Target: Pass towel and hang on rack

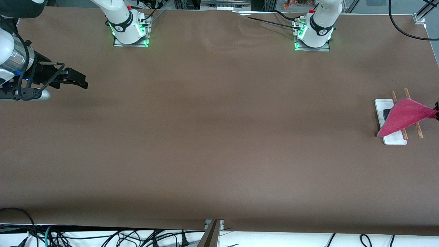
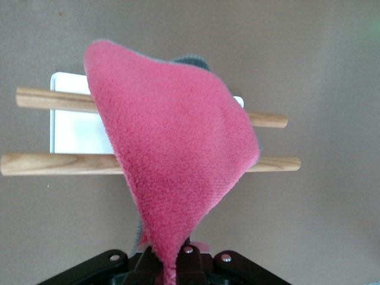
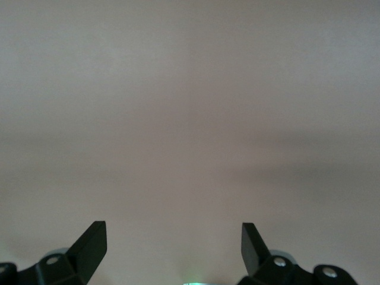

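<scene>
The towel (image 1: 403, 116) shows its pink side and drapes across the two wooden rods of the rack (image 1: 419, 131), which stands at the left arm's end of the table. My left gripper (image 1: 436, 111) is shut on one corner of it, at the edge of the front view. In the left wrist view the towel (image 2: 172, 160) rises from the left gripper (image 2: 175, 270) over both rods (image 2: 47, 163) and part of the white base (image 2: 74, 130). A bit of its dark grey side peeks out at the top. My right gripper (image 1: 84, 82) waits open and empty over the right arm's end of the table, and its own view shows the right gripper (image 3: 173, 243) above bare table.
The brown table (image 1: 219, 137) stretches between the two arms. Both arm bases (image 1: 130, 31) stand along the edge away from the front camera. Cables (image 1: 103, 236) hang below the nearest edge.
</scene>
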